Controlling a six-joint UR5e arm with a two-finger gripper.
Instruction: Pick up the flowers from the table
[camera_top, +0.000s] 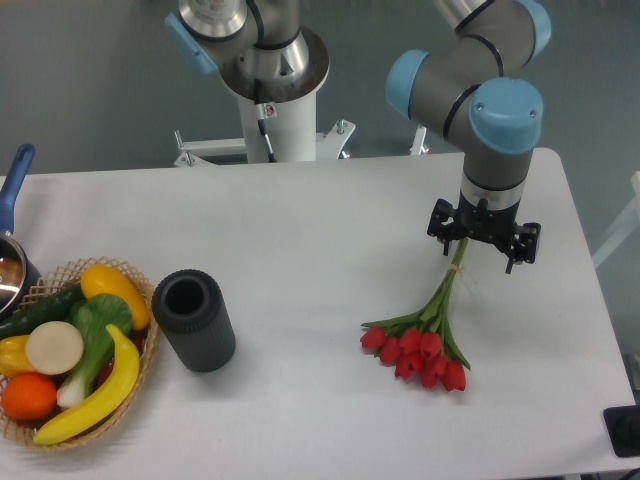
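Observation:
The flowers (422, 352) are a small bunch of red tulip buds with thin green stems, lying on the white table (330, 230) right of centre. The buds point toward the front and the stems run up and to the right. My gripper (482, 245) hangs straight down over the stem ends. Its two black fingers (444, 226) stand apart on either side, and the stem tips lie on the table well below them, closer to the left one. The fingers do not touch the stems. The buds rest on the table.
A dark grey cylinder cup (193, 319) stands left of centre. A wicker basket (138, 382) of fruit and vegetables sits at the front left, with a blue-handled pot (12, 215) behind it. The robot's white pedestal (275, 110) is at the back. The table's right edge is close to the gripper.

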